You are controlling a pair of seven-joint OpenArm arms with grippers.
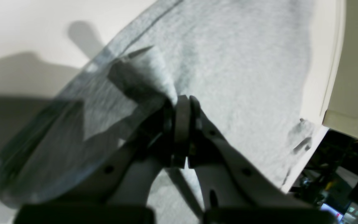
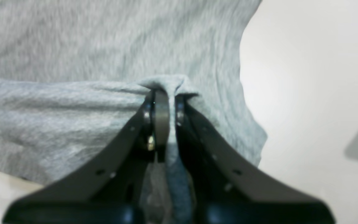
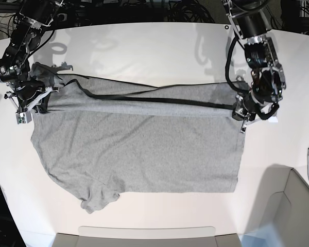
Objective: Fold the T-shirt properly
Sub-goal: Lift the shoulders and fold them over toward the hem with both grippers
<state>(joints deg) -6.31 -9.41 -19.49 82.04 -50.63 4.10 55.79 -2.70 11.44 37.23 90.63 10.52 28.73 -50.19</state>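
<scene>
Both arms reaching down to opposite ends of the T-shirt point(image 3: 139, 149), spread flat across the white bench point(image 3: 144, 46). Left end effector point(image 1: 183, 107) pinched tight on a bunched fold of heather-grey knit at the shirt's far edge. Right end effector point(image 2: 165, 96) likewise clamped on a raised pleat of soft, fuzzy cotton. Dark trim running along the folded upper edge. No readable lettering.

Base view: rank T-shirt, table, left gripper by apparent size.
1. Table, fills most of the view.
2. T-shirt, spread across the table's middle.
3. Left gripper, smallest, pinching the shirt's edge.
</scene>
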